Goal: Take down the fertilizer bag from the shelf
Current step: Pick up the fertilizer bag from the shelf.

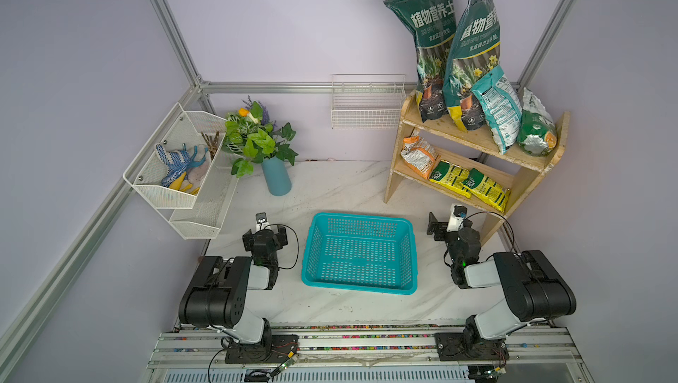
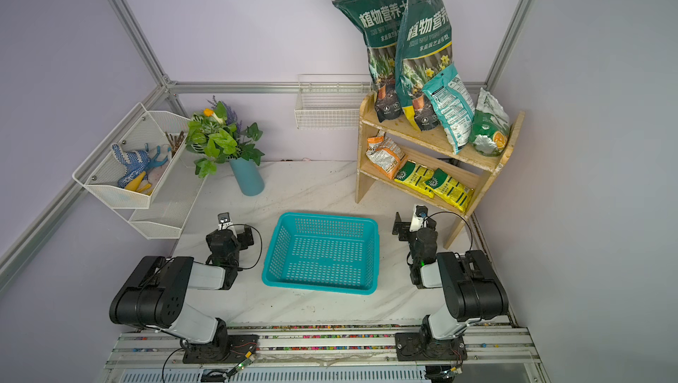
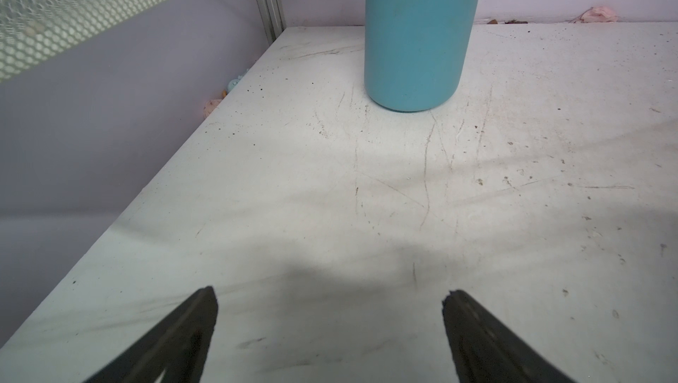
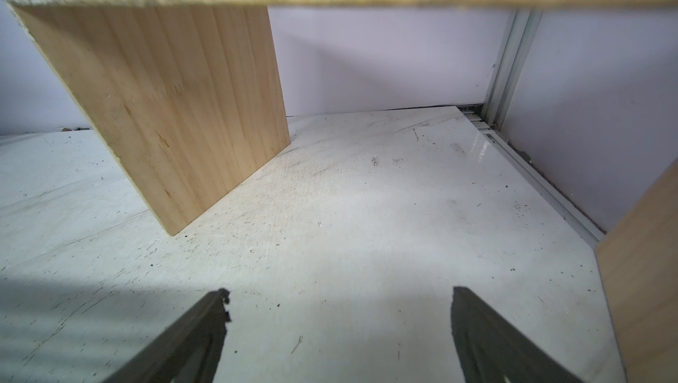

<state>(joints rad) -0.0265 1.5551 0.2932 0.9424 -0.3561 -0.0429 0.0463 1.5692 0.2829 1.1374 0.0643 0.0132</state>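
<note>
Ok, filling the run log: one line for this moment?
left gripper open, empty | right gripper open, empty, facing wooden shelf | teal basket empty

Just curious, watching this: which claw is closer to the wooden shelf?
Right. The right claw sits at the foot of the shelf; the left claw is across the basket from it.
</note>
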